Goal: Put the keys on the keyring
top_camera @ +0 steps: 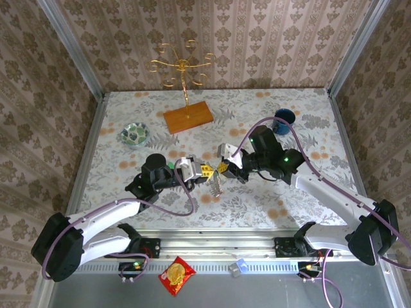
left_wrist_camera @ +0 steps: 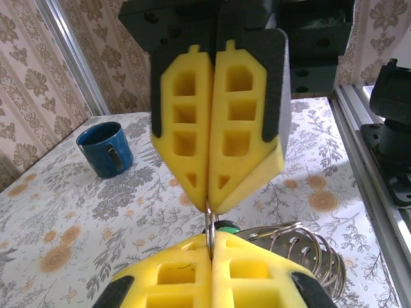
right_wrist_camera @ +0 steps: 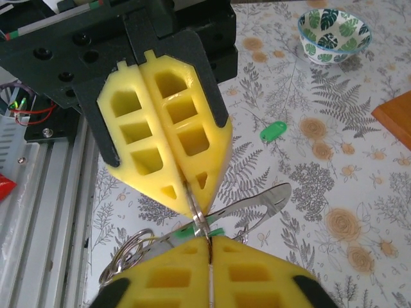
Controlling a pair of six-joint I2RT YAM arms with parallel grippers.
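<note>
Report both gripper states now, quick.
Left gripper: closed, pinching the keyring.
Right gripper: closed, pinching the same keyring.

Light: bright, even, from overhead in all your views | Shadows: soft and faint on the worktop (top_camera: 257, 205) | Glare: small highlights on the wire coils (left_wrist_camera: 314, 256) | Focus: your right wrist camera's own yellow fingers (right_wrist_camera: 173, 282) look soft at the lower edge; the floral pattern behind stays fairly sharp | Distortion: frame posts (top_camera: 67, 45) lean outward in the top view's corners
</note>
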